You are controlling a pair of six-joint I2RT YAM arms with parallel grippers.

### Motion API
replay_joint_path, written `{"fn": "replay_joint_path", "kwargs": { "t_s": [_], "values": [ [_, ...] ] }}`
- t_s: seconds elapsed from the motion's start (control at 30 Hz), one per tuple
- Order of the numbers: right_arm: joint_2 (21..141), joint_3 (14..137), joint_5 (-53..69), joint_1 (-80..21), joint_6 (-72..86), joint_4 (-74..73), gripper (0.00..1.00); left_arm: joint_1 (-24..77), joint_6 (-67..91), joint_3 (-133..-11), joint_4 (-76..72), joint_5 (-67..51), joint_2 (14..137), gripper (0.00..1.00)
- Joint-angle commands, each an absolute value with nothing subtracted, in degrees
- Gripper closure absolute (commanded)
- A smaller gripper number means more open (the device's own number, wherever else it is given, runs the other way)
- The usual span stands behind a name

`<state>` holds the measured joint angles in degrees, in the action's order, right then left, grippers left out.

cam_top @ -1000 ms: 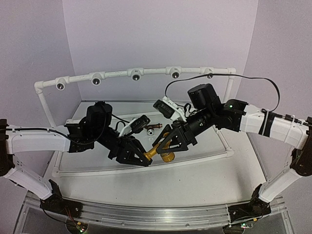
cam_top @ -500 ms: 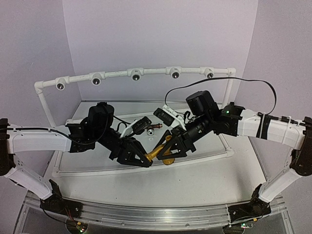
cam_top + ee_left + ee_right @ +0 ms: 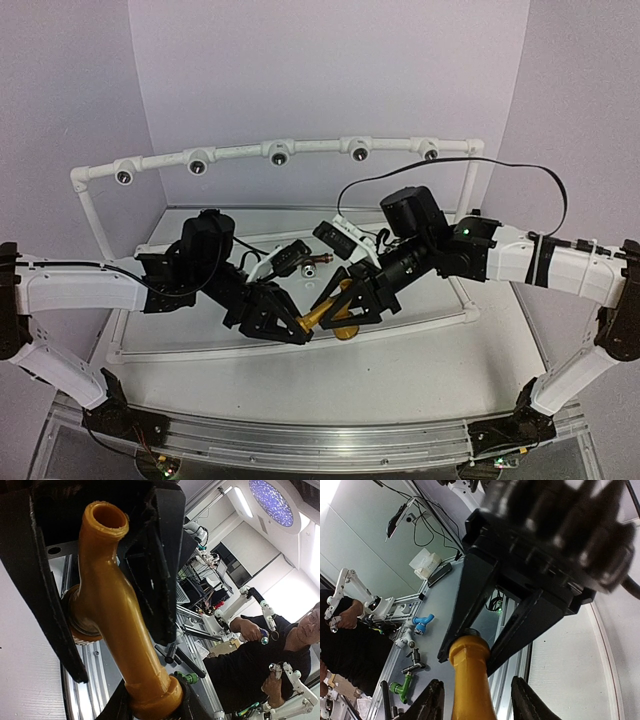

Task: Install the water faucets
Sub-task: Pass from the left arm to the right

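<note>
**Faucets still to be fitted.** In front of the white pipe rail [image 3: 240, 152], the left gripper [image 3: 297, 327] is clamped on one end of the yellow-orange faucet [image 3: 326, 312], which is held off the table. Closer to the rail, the reddish-brown faucet [image 3: 316, 266] lies loose, with neither gripper on it. Further right, the right gripper [image 3: 345, 300] straddles the yellow-orange faucet, its fingers apart with gaps on both sides, not pinching it. All five sockets [image 3: 279, 155] along the rail look empty. Neither faucet appears installed, so both fittings remain to be done. The two grippers look set for a hand-over.
</note>
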<state>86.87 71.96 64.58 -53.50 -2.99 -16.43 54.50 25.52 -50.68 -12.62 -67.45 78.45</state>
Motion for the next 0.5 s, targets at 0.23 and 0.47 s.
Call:
{"fn": "replay_joint_path", "kwargs": {
  "t_s": [0.23, 0.47],
  "values": [
    [85.19, 70.99, 67.9, -55.71, -2.51, -14.94, 0.85, 53.88, 26.02, -54.4, -15.56, -65.41, 78.92, 1.0],
    [81.0, 68.12, 47.86, -55.64, 4.45, -16.24, 1.0, 52.25, 27.23, -53.12, -15.6, -61.12, 77.6, 0.76]
  ]
}}
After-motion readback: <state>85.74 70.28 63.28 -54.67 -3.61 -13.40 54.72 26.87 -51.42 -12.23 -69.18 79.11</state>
